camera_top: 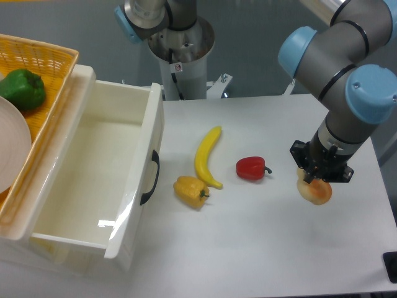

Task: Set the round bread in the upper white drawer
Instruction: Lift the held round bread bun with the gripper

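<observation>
Gripper (317,181): pointing straight down at the table's right side, fingers pinching the round bread (316,192)
Arm: elbow high at upper right, wrist bent down over the bread
Round bread: well above the table (260,248) surface, right of the red pepper (250,168)
Upper white drawer (93,180): pulled open at left, well apart from the bread
Between them: banana (207,156), yellow pepper (191,190)

The gripper (317,180) covers the round bread's (316,192) top, its fingertips hidden. The left edge crops the wicker basket (43,59) and white plate (12,149).
</observation>
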